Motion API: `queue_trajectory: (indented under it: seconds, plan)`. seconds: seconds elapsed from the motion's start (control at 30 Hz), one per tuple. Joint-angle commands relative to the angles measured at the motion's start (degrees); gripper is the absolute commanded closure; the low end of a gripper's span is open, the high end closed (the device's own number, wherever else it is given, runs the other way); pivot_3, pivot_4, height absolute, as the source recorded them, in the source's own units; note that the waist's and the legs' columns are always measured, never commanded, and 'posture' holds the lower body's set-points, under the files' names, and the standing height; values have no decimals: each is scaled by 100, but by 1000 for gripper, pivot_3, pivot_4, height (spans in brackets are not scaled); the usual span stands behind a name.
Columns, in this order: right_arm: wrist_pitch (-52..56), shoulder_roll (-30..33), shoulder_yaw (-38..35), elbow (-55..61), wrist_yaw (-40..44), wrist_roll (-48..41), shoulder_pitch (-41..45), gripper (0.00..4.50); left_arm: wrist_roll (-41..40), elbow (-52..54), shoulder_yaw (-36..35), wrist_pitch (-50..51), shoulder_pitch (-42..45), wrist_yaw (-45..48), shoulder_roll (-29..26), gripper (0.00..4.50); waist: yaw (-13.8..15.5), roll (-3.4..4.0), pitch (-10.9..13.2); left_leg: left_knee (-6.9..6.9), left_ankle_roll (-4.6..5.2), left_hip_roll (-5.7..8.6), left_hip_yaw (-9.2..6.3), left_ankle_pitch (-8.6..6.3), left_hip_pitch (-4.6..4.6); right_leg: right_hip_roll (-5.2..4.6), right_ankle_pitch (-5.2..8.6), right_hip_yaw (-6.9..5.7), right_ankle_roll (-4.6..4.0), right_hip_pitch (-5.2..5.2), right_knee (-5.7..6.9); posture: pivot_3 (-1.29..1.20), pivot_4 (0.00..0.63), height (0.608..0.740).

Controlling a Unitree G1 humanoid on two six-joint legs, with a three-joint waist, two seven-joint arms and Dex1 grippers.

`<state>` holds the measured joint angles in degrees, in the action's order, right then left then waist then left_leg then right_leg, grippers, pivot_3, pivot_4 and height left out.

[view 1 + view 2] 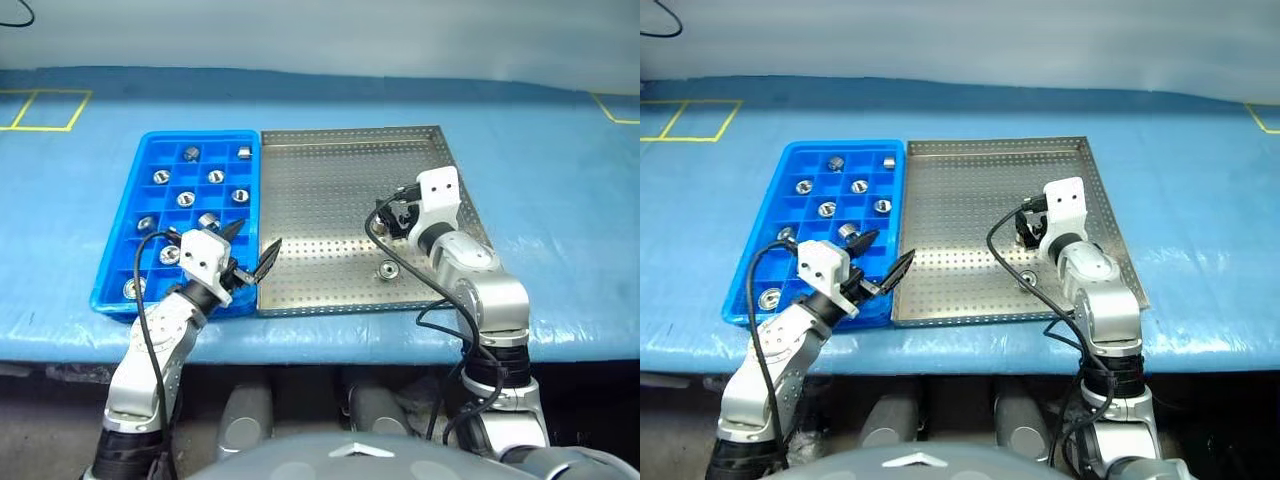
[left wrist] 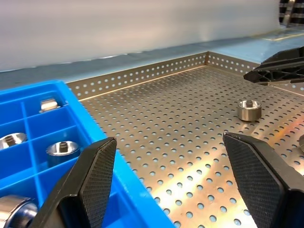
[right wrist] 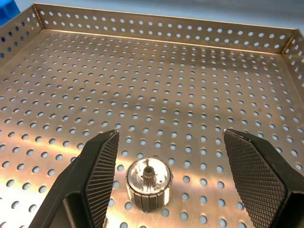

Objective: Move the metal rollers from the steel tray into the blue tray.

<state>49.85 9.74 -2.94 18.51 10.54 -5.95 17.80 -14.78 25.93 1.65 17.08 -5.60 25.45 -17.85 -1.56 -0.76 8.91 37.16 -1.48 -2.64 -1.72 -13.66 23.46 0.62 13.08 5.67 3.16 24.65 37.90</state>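
The steel tray point(image 1: 320, 190) lies right of the blue tray point(image 1: 200, 136), and the two touch. Several metal rollers point(image 1: 186, 199) sit in the blue tray's compartments. One roller point(image 1: 386, 270) stands on the steel tray's floor near its front rim. My right gripper point(image 1: 393, 217) hangs open over the steel tray, just beyond that roller. In the right wrist view a roller point(image 3: 148, 183) lies untouched between the open fingers point(image 3: 247, 166). My left gripper point(image 1: 257, 236) is open and empty over the seam between the two trays.
Both trays rest on a blue-covered table point(image 1: 560, 200) whose front edge runs just below them. Yellow tape marks point(image 1: 45, 110) lie at the far left. The steel tray's low perforated rim point(image 3: 156, 26) rings its floor.
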Motion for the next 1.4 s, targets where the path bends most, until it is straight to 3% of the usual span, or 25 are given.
queue_trajectory:
  seconds: [0.03,0.1,0.77,0.87,1.1,1.4]
  plan:
    - [-15,-96,-20,171,-85,-90,74,430,-94,34,-20,-30,52,74,-22,538,-41,0,0,2,0,1,0,0,1,-1,0,1,1,-1,0,49,150,740]
    - [-26,-183,-46,-18,-208,-50,97,27,-92,18,-17,-38,53,86,-24,538,-50,-1,0,5,0,3,0,0,3,-3,-1,2,2,-2,-4,49,150,740]
    - [-759,-345,116,-1589,-262,29,347,27,-106,-52,247,28,-124,298,-195,538,-44,-2,-1,12,0,9,2,0,5,-4,-4,10,6,-6,-8,71,150,740]
    - [-911,-371,111,-1718,-292,36,368,671,-74,-108,295,-12,-146,342,-219,538,-45,-2,-1,12,0,9,2,0,4,-4,-4,9,6,-6,-7,73,150,740]
    - [-1005,-338,111,-1787,-312,27,351,2798,140,-348,453,-443,-275,600,-386,538,-39,0,-1,11,0,8,2,0,3,-4,-9,10,13,-7,-7,78,150,740]
    - [-906,-534,653,-1255,-33,-58,649,2791,84,-526,362,-1019,-573,819,-393,538,-51,2,-1,9,0,6,9,0,-1,-3,-8,16,13,-5,-5,108,150,740]
